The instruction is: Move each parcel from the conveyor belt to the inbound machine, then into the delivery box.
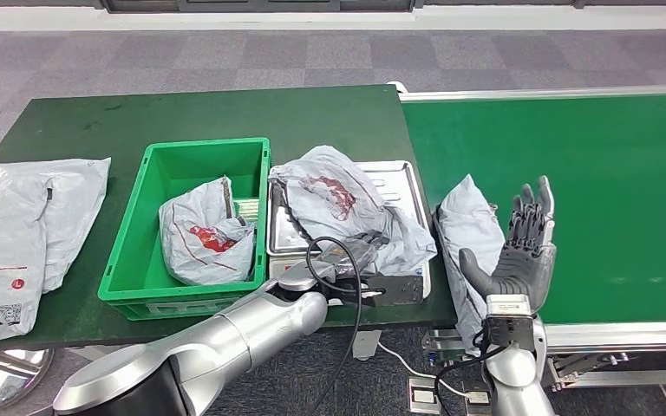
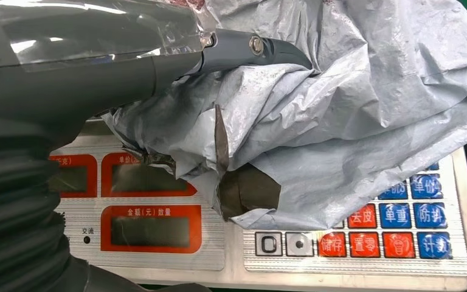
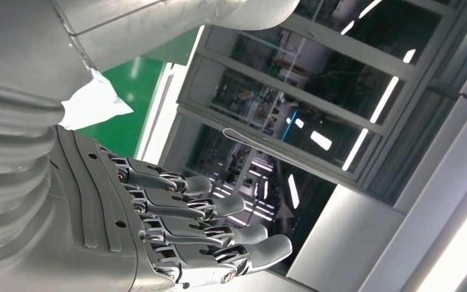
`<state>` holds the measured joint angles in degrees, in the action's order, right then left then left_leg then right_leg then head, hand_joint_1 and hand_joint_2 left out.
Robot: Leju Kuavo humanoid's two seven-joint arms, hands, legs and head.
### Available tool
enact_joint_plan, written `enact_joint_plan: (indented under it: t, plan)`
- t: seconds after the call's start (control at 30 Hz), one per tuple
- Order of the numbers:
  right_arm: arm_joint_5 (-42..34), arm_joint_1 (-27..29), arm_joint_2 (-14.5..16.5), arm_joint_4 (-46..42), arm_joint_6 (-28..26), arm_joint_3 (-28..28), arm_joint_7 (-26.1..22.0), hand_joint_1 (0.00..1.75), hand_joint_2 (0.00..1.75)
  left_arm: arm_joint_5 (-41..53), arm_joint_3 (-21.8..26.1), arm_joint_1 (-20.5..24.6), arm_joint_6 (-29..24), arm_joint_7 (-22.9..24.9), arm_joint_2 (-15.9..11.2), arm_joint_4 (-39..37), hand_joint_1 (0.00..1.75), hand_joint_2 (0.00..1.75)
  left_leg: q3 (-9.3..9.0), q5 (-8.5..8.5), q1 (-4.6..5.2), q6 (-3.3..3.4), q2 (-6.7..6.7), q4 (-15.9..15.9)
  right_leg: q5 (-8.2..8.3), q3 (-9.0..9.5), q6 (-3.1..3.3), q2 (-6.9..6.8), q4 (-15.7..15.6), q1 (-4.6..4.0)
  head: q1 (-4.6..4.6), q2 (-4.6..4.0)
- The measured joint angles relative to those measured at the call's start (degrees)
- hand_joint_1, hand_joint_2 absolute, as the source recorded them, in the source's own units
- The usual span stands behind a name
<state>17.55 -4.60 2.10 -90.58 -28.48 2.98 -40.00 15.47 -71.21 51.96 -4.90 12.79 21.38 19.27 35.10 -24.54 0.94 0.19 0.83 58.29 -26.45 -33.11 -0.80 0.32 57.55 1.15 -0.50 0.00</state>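
A crumpled grey parcel [image 1: 338, 201] [image 2: 352, 103] lies on the inbound machine, a metal scale [image 1: 401, 176] with a red and blue keypad [image 2: 401, 234]. My left hand [image 1: 357, 253] [image 2: 97, 73] rests on the parcel's near edge, thumb [image 2: 249, 45] pressed over the plastic. A second grey parcel [image 1: 470, 232] lies at the left edge of the green conveyor belt [image 1: 590, 173]. Just right of it my right hand [image 1: 525, 245] [image 3: 158, 219] is raised, fingers straight and apart, holding nothing. The green delivery box [image 1: 130, 251] holds another grey parcel [image 1: 204, 236].
Two flat grey parcels [image 1: 17, 230] lie on the dark green table [image 1: 182, 113] left of the box. A black cable [image 1: 347, 303] loops from my left forearm over the scale's front. Grey floor lies beyond the table.
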Motion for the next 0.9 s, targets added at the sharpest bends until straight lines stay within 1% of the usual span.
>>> enact_joint_plan:
  t: [0.23, 0.37, 0.4, 0.43, 0.47, 0.5, 0.53, 0.57, 0.6, 0.63, 0.67, 0.7, 0.73, 0.77, 0.83, 0.9]
  plan:
    - [0.46, 0.09, 0.22, 0.0, -0.02, -0.43, 0.0, 0.0, 1.75, 0.0, 0.0, 0.0, -0.37, 0.0, 0.0, -0.4, 0.0, 1.75, 0.0, 0.0, 0.0, 0.0, 0.0, 0.0, 0.0, 0.01, 0.0, 0.0, 0.0, 0.0, 0.0, 0.0]
    - [0.46, 0.17, 0.37, 0.0, 0.0, -0.45, 0.01, 0.0, 1.75, 0.2, 0.0, -0.02, -0.64, -0.26, 0.02, -0.6, 1.75, 1.75, -0.01, 0.0, 0.0, 0.0, 0.0, 0.0, 0.0, 0.0, 0.0, 0.0, 0.0, 0.0, 0.0, 0.0]
    - [0.38, 0.21, 0.4, 0.0, 0.14, -0.45, 0.04, 0.0, 1.75, 1.14, 0.13, -0.26, -1.61, -1.25, 0.09, -0.36, 1.75, 1.75, -0.02, 0.0, 0.01, 0.0, 0.0, 0.0, 0.0, 0.02, 0.0, 0.0, 0.0, 0.0, 0.0, 0.0]
    - [0.14, 0.27, 0.44, 0.0, 0.34, -0.45, 0.14, 0.0, 1.75, 3.59, 0.73, -1.06, -4.01, -3.49, 0.09, 0.55, 1.75, 1.75, -0.04, 0.0, 0.02, 0.0, 0.0, 0.0, 0.0, 0.04, 0.0, 0.01, 0.0, 0.02, -0.01, 0.0]
    - [-0.17, 0.38, 0.48, 0.0, 0.54, -0.44, 0.29, 0.0, 1.75, 7.89, 1.99, -2.4, -8.12, -7.44, 0.03, 2.14, 1.75, 1.75, -0.04, 0.01, 0.03, 0.02, 0.01, 0.01, 0.0, 0.04, 0.0, 0.0, 0.0, 0.03, -0.02, 0.0]
    - [-0.56, 0.49, 0.51, 0.0, 0.7, -0.44, 0.47, 0.0, 1.75, 13.85, 4.29, -4.24, -14.22, -13.75, -0.08, 4.24, 1.75, 1.75, 0.02, 0.03, 0.03, 0.04, 0.06, 0.01, 0.0, 0.01, -0.01, -0.03, 0.0, 0.03, -0.02, 0.0]
    - [-0.92, 0.58, 0.54, 0.0, 0.76, -0.44, 0.61, 0.0, 1.75, 20.38, 7.85, -6.12, -21.4, -22.05, -0.26, 6.48, 1.75, 1.75, 0.11, 0.06, 0.03, 0.07, 0.11, 0.02, 0.0, -0.05, -0.01, -0.06, 0.01, 0.03, -0.03, 0.0]
    - [-1.13, 0.63, 0.57, 0.0, 0.74, -0.44, 0.71, 0.0, 1.75, 26.09, 12.39, -7.69, -28.12, -31.13, -0.4, 8.32, 1.75, 1.75, 0.19, 0.07, 0.03, 0.08, 0.13, 0.02, 0.0, -0.11, -0.01, -0.06, 0.02, 0.03, -0.02, 0.0]
    - [-1.28, 0.62, 0.66, 0.0, 0.71, -0.44, 0.73, 0.0, 1.75, 29.82, 18.11, -8.92, -33.57, -40.06, -0.49, 9.87, 1.75, 1.75, 0.22, 0.04, 0.03, 0.04, 0.06, 0.01, 0.0, -0.16, 0.0, 0.02, 0.02, 0.03, -0.02, 0.0]
    - [-1.37, 0.63, 0.77, 0.0, 0.68, -0.44, 0.72, 0.0, 1.75, 31.35, 24.63, -9.77, -36.56, -46.88, -0.53, 11.17, 1.75, 1.75, 0.17, -0.04, 0.03, 0.01, -0.12, 0.01, 0.01, -0.17, 0.01, 0.21, 0.02, 0.03, -0.01, 0.0]
    - [-1.41, 0.65, 0.89, 0.0, 0.64, -0.44, 0.72, 0.0, 1.75, 31.38, 31.02, -10.47, -37.55, -50.5, -0.55, 12.26, 1.75, 1.75, 0.08, -0.14, 0.03, -0.02, -0.36, 0.01, 0.01, -0.18, 0.01, 0.44, 0.01, 0.03, -0.01, 0.0]
    - [-1.43, 0.68, 0.98, 0.0, 0.61, -0.44, 0.71, 0.0, 1.75, 30.69, 37.09, -11.08, -37.43, -51.25, -0.57, 13.23, 1.75, 1.75, 0.0, -0.23, 0.03, -0.04, -0.57, 0.01, 0.01, -0.19, 0.02, 0.63, 0.01, 0.03, -0.01, 0.0]
    - [-1.45, 0.72, 1.01, 0.0, 0.57, -0.44, 0.72, 0.0, 1.75, 30.04, 42.0, -11.62, -36.84, -49.55, -0.64, 13.97, 1.75, 1.75, -0.03, -0.27, 0.02, -0.02, -0.71, 0.0, 0.01, -0.22, 0.02, 0.76, 0.0, 0.02, -0.02, 0.0]
    - [-1.46, 0.74, 1.01, 0.0, 0.54, -0.44, 0.73, 0.0, 1.75, 29.74, 45.57, -12.13, -36.43, -47.1, -0.73, 14.57, 1.75, 1.75, -0.01, -0.25, 0.01, 0.0, -0.74, 0.0, 0.01, -0.25, 0.02, 0.76, 0.0, 0.01, -0.02, 0.0]
    - [-1.49, 0.74, 1.01, 0.0, 0.49, -0.44, 0.74, 0.0, 1.75, 29.58, 50.26, -13.07, -36.05, -43.81, -0.85, 15.7, 1.75, 1.75, 0.1, -0.11, -0.02, 0.04, -0.54, 0.0, 0.01, -0.27, 0.02, 0.53, 0.01, -0.02, -0.02, 0.0]
    - [-1.5, 0.71, 1.02, 0.0, 0.47, -0.44, 0.72, 0.0, 1.75, 29.71, 53.38, -13.89, -35.82, -43.42, -0.73, 16.72, 1.75, 1.75, 0.19, 0.0, -0.03, 0.03, -0.25, 0.0, 0.01, -0.24, 0.02, 0.28, 0.02, -0.03, -0.02, 0.0]
